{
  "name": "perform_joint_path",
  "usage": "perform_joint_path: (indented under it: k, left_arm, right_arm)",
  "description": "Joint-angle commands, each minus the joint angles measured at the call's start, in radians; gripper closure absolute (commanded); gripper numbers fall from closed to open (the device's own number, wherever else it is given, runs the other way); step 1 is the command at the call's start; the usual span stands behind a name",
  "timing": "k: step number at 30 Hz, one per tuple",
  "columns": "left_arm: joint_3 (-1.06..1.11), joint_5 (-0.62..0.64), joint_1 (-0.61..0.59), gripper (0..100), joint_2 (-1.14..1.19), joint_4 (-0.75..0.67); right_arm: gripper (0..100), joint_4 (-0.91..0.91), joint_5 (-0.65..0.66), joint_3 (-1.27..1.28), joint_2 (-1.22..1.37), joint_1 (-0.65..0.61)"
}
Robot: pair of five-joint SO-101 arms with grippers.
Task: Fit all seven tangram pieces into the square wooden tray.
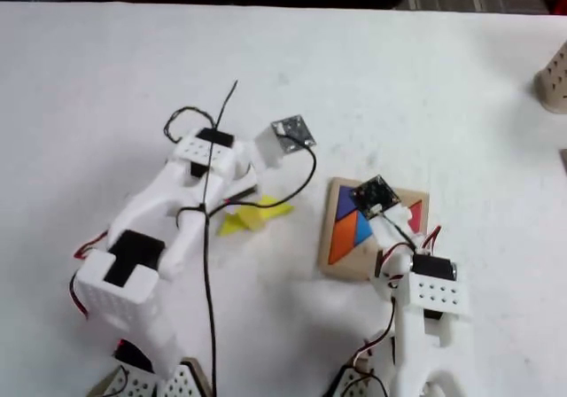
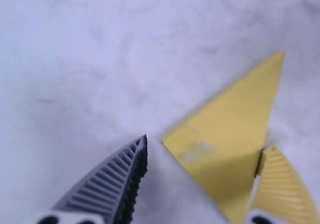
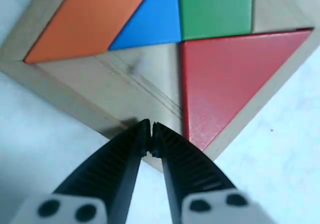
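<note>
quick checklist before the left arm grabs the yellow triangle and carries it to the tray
1. Yellow triangle between the fingers of the left gripper: ok, it lies on the table in the gap.
2. Grip on it: not ok, the gripper is open and the dark finger is apart from the triangle's edge.
3. Free slot in the wooden tray: ok, bare wood shows beside the red triangle.
4. Slot matches the yellow triangle's shape: cannot tell.
5. Way over the tray clear: not ok, the right gripper, shut, hangs over the tray's edge.
</note>
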Motion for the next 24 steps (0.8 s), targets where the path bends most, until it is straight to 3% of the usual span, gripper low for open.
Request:
perform_joint_path:
  k: [1,5,12,24]
  left_arm:
    - [-0.040,-0.034,0.002,64,-0.007,0.055]
    - [-0.041,-0.064,0.002,65,-0.007,0.054]
    - [-0.032,0.066,0.022,65,0.001,-0.083]
    - [-0.031,0.072,0.030,65,0.001,-0.058]
  right_arm:
    - [98.2,0.007,0.014,0.000,-0.010,-0.015]
    - [98.2,0.007,0.014,0.000,-0.010,-0.015]
    - [98.2,0.007,0.014,0.000,-0.010,-0.015]
    - [98.2,0.007,0.015,0.000,-0.010,-0.015]
